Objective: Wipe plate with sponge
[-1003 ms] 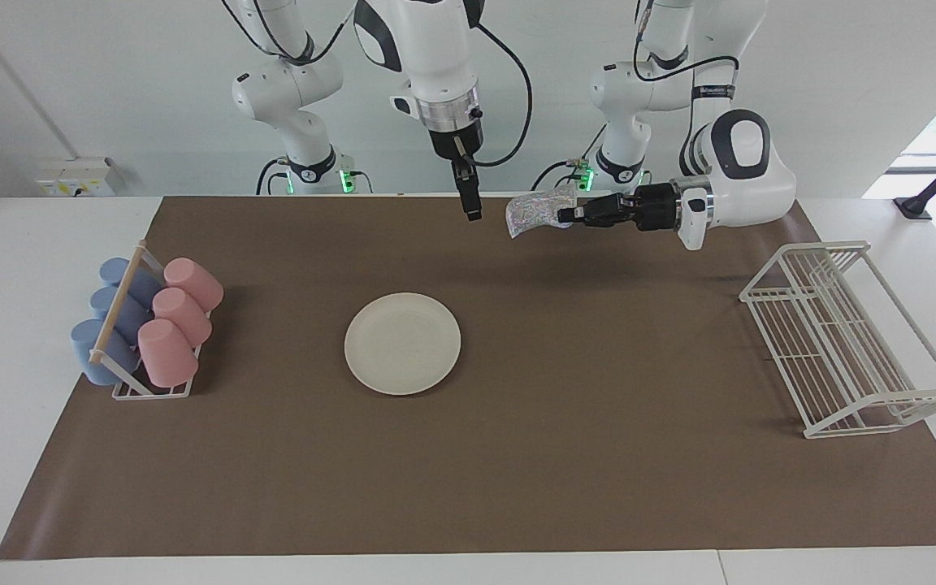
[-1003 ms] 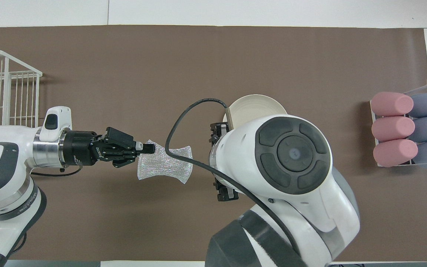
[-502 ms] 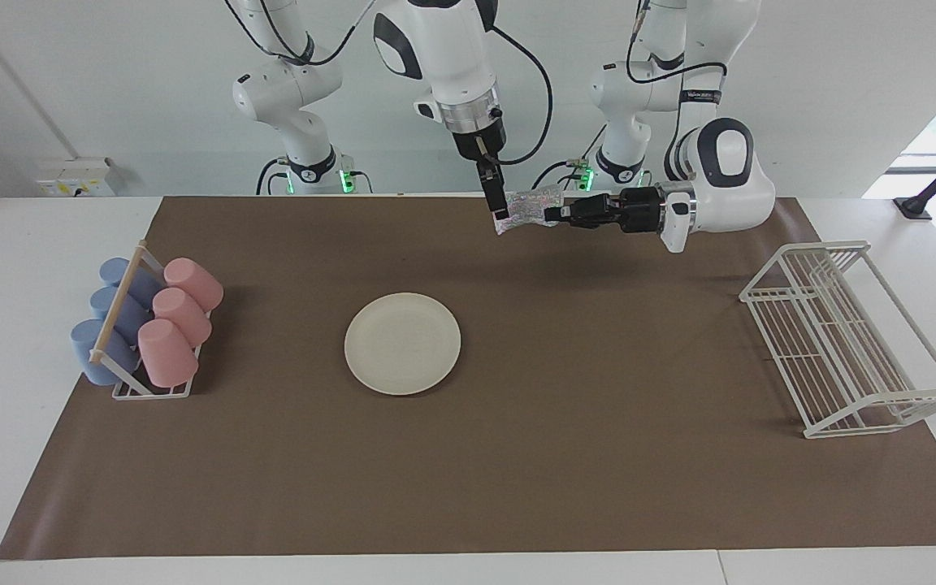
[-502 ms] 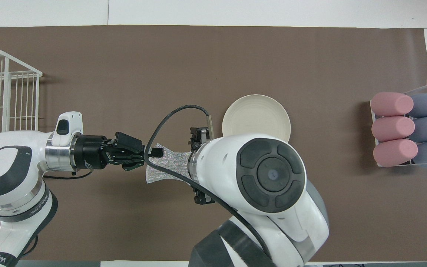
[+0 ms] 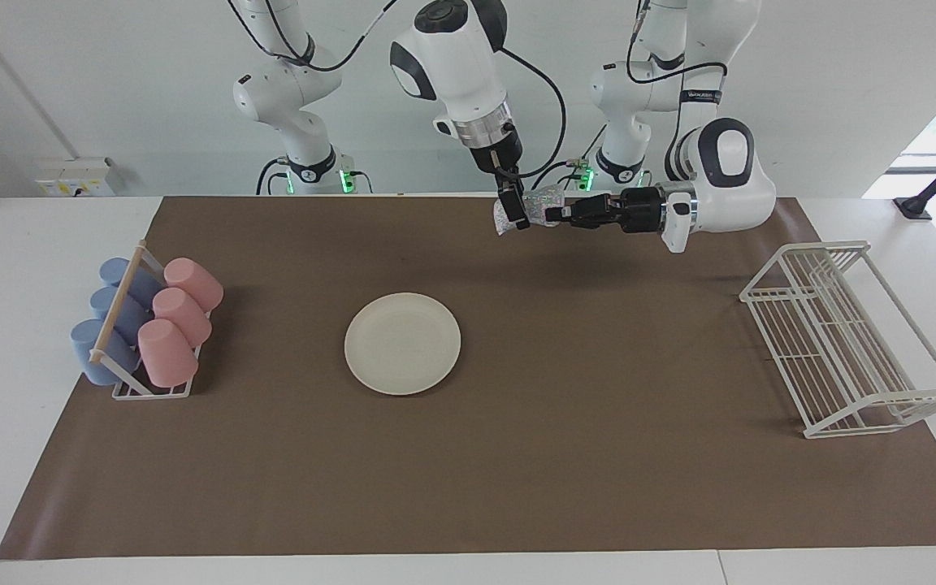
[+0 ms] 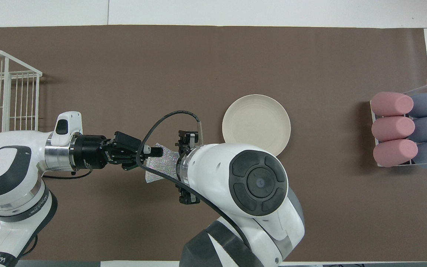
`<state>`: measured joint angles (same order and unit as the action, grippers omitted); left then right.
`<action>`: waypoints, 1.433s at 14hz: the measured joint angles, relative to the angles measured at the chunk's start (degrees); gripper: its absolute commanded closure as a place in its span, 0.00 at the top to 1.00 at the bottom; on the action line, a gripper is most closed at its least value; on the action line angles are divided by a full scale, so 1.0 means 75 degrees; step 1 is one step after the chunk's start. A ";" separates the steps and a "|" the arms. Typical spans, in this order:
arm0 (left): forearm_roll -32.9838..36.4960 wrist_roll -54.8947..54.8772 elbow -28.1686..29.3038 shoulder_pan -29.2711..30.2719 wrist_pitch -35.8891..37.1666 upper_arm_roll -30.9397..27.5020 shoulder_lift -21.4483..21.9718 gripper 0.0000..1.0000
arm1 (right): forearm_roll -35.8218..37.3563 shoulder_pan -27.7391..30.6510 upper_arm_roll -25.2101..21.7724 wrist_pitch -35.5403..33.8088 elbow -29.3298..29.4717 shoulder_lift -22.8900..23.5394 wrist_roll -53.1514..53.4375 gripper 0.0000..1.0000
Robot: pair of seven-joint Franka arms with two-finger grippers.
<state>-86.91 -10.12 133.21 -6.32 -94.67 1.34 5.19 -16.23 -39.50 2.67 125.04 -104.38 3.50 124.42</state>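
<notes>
I see the left gripper clamped on the sponge, high over the brown mat. The right gripper hangs at the sponge's other end; its fingers are wide open. The plate lies on the mat, at about 7 o'clock from the sponge in the facing view.

The left gripper, arm reaching sideways, is pinching the sponge in midair; the right gripper, pointing down, is meeting the same sponge.
</notes>
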 measured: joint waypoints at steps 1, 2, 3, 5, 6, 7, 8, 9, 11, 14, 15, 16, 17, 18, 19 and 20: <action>0.0000 0.0000 0.0000 0.0000 0.0004 -0.0004 0.0000 0.00 | -0.0002 -0.0003 0.0000 0.0059 -0.0029 0.0000 0.0002 0.71; 0.0000 0.0000 0.0000 0.0000 0.0008 -0.0009 0.0000 0.00 | -0.0007 -0.0003 -0.0001 0.0131 -0.0042 -0.0001 0.0009 0.44; 0.0000 0.0000 0.0000 0.0000 0.0019 -0.0014 0.0000 0.00 | -0.0009 -0.0006 -0.0001 0.0154 -0.0048 -0.0001 0.0012 0.23; -0.0001 0.0000 0.0000 0.0000 0.0059 -0.0024 0.0000 0.00 | -0.0011 -0.0013 -0.0001 0.0162 -0.0051 -0.0001 0.0013 0.00; -0.0001 0.0000 0.0000 0.0000 0.0071 -0.0030 0.0000 0.00 | -0.0011 -0.0012 -0.0002 0.0166 -0.0051 -0.0001 0.0014 0.00; -0.0001 0.0000 0.0000 0.0000 0.0079 -0.0035 0.0000 0.00 | -0.0011 -0.0012 -0.0005 0.0178 -0.0051 -0.0001 0.0014 0.00; -0.0001 0.0000 0.0000 0.0000 0.0084 -0.0040 0.0000 0.00 | -0.0011 -0.0011 -0.0009 0.0199 -0.0051 -0.0001 0.0014 0.00; -0.0003 0.0000 0.0000 0.0001 0.0086 -0.0042 0.0000 0.00 | -0.0011 -0.0010 -0.0013 0.0229 -0.0051 -0.0001 0.0014 0.00; -0.0003 0.0000 0.0000 0.0001 0.0100 -0.0042 0.0000 0.00 | -0.0011 -0.0010 -0.0016 0.0263 -0.0051 -0.0001 0.0014 0.00; -0.0003 -0.0002 -0.0003 0.0000 0.0109 -0.0041 0.0000 0.99 | -0.0011 -0.0003 -0.0019 0.0263 -0.0053 -0.0001 0.0014 0.00; -0.0003 -0.0002 -0.0019 0.0001 0.0116 -0.0041 0.0000 1.00 | -0.0011 0.0015 -0.0024 0.0263 -0.0058 -0.0001 0.0014 0.00; -0.0003 -0.0002 -0.0036 0.0000 0.0128 -0.0041 0.0003 1.00 | -0.0011 0.0036 -0.0038 0.0263 -0.0067 0.0000 0.0014 0.00; 0.0006 -0.0002 -0.0041 0.0000 0.0143 -0.0041 0.0007 1.00 | -0.0011 0.0063 -0.0046 0.0263 -0.0074 -0.0001 0.0014 0.00; 0.0010 -0.0002 -0.0041 0.0000 0.0165 -0.0041 0.0008 1.00 | -0.0011 0.0112 -0.0047 0.0263 -0.0088 -0.0001 0.0008 0.00; 0.0011 -0.0001 -0.0041 0.0000 0.0175 -0.0041 0.0008 1.00 | -0.0011 0.0187 -0.0054 0.0263 -0.0117 0.0001 -0.0052 0.00; 0.0014 -0.0001 -0.0041 0.0001 0.0180 -0.0041 0.0008 1.00 | -0.0010 0.0310 -0.0057 0.0264 -0.0178 0.0009 -0.0269 0.00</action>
<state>-86.81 -10.13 132.90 -6.32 -93.31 1.03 5.25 -16.30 -37.17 2.24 127.02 -105.71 3.57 122.40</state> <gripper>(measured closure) 0.295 0.894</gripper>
